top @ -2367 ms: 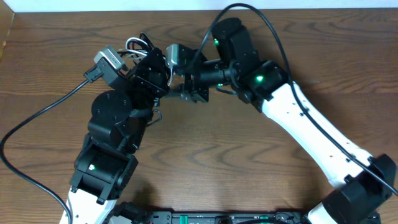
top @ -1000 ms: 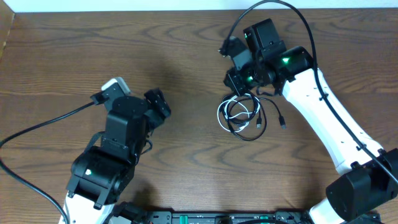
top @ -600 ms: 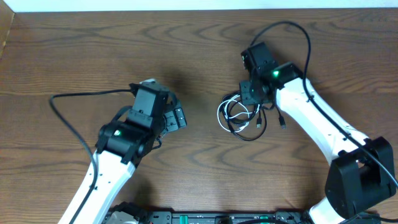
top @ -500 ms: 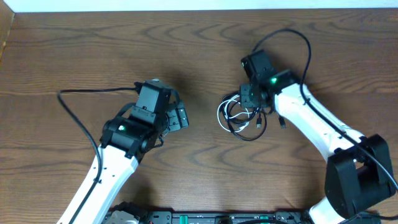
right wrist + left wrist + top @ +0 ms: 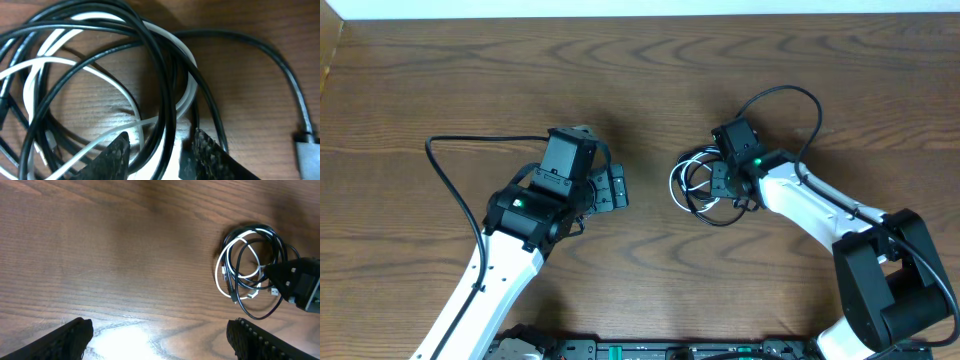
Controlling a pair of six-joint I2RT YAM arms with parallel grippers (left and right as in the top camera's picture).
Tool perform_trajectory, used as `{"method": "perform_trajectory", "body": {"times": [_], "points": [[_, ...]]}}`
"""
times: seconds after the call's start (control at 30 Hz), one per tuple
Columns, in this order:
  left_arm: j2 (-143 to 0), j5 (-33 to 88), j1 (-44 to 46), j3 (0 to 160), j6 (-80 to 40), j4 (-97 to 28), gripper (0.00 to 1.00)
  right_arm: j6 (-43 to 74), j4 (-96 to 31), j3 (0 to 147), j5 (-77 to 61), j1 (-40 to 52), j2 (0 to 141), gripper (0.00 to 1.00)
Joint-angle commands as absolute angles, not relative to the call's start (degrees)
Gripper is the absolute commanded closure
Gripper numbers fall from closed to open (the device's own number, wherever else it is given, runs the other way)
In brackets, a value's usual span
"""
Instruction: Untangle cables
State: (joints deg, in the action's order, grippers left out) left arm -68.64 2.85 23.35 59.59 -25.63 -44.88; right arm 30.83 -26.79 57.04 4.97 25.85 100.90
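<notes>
The cables (image 5: 696,189) lie as one hand-sized coil of black and white loops on the wooden table, right of centre. My right gripper (image 5: 723,183) sits low over the coil's right side. In the right wrist view its fingers (image 5: 114,156) straddle several black and white strands (image 5: 150,75) with a gap left, and the right gripper (image 5: 160,147) is closing. A black plug end (image 5: 305,145) trails off to the right. My left gripper (image 5: 617,188) hovers left of the coil, wide open and holding nothing (image 5: 160,332). The coil (image 5: 250,275) shows ahead of it, at the right of that view.
A thick black robot wire (image 5: 450,190) loops out left of the left arm. Another (image 5: 790,100) arches behind the right arm. The table's far edge (image 5: 640,14) meets a white wall at the top.
The coil now rests on the table instead of hanging between both grippers. The left arm lowered toward the table. The right gripper came down onto the coil's right side, its jaws a little narrower.
</notes>
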Motion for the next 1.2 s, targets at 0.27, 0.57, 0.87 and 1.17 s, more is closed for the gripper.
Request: {"method": "perform_trajectory", "body": {"times": [0.27,0.57,0.87,1.17], "points": [[-68.58,3.51,23.22,60.18,-24.84,-44.93,0.1,23.38,-25.85,60.45,2.15,25.93,99.94,0.99],[-68.58,3.68,23.22,60.18,-24.86,-44.53,0.09,4.78,-50.7,98.04,-3.81,25.98,94.41,0.99],[-68.58,14.87,23.22,60.18,-17.87,-40.91,0.09,1.74,-49.15,104.99,-9.91,25.98,94.06,0.99],[-68.6,27.83,23.2,60.18,-0.6,-37.36,0.09,-2.44,-43.35,117.56,-22.39,25.98,93.08,0.99]]}}
